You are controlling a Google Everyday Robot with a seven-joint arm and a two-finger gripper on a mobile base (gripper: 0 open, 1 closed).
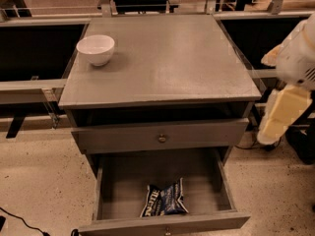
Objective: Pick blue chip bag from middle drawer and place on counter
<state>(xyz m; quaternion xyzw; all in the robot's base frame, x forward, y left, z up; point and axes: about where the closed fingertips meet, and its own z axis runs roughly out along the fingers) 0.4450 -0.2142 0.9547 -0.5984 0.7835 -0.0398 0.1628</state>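
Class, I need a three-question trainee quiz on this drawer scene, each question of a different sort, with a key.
1. True or false: the chip bag lies in the open drawer.
2. What stands on the counter? A) bowl B) cup C) plate
3. Fill in: in the camera view, the gripper hangs off the counter's ____ side.
Key: 1 true; 2 A; 3 right.

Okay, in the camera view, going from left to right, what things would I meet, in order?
white bowl on the counter → blue chip bag lying in the open middle drawer → pincer, hanging off the counter's right side
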